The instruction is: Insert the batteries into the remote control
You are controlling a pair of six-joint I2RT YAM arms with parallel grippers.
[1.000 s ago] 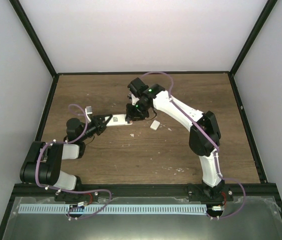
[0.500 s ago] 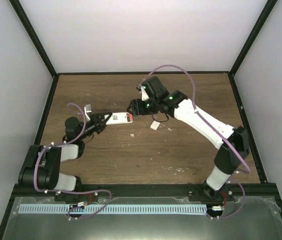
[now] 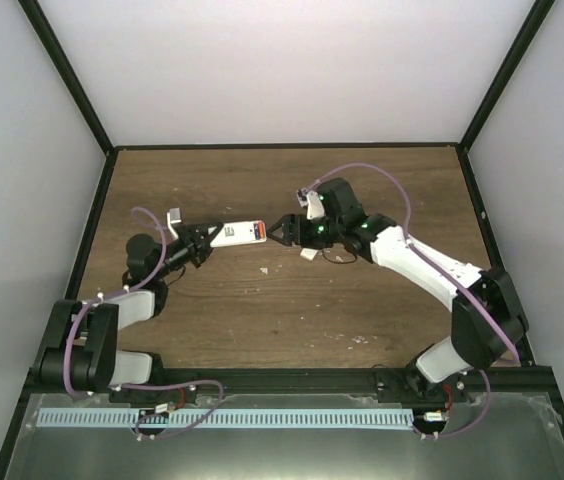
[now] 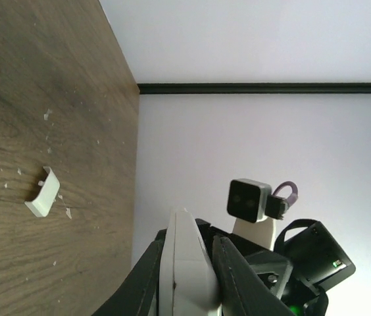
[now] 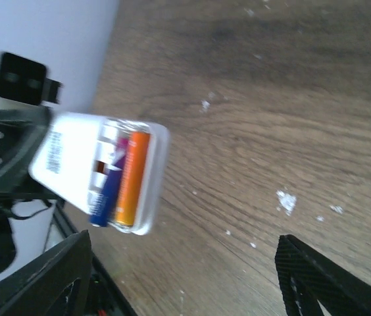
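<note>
The white remote control point(image 3: 239, 234) is held off the table by its left end in my left gripper point(image 3: 208, 241), jaws shut on it. In the left wrist view the remote point(image 4: 184, 263) shows edge-on between the fingers. In the right wrist view its open back point(image 5: 74, 164) faces the camera, with the orange battery point(image 5: 131, 178) and the purple battery point(image 5: 108, 187) lying side by side in the compartment. My right gripper point(image 3: 284, 231) is open and empty, just right of the remote's free end and apart from it.
The small white cover piece point(image 3: 309, 252) lies on the wooden table point(image 3: 292, 310) below the right gripper; it also shows in the left wrist view point(image 4: 43, 191). Pale wood chips are scattered about. Black frame rails and white walls enclose the table.
My right gripper has drawn back to the right, off the remote, and now stands clear of its end. The left gripper still holds the remote, shifted slightly up and right.
</note>
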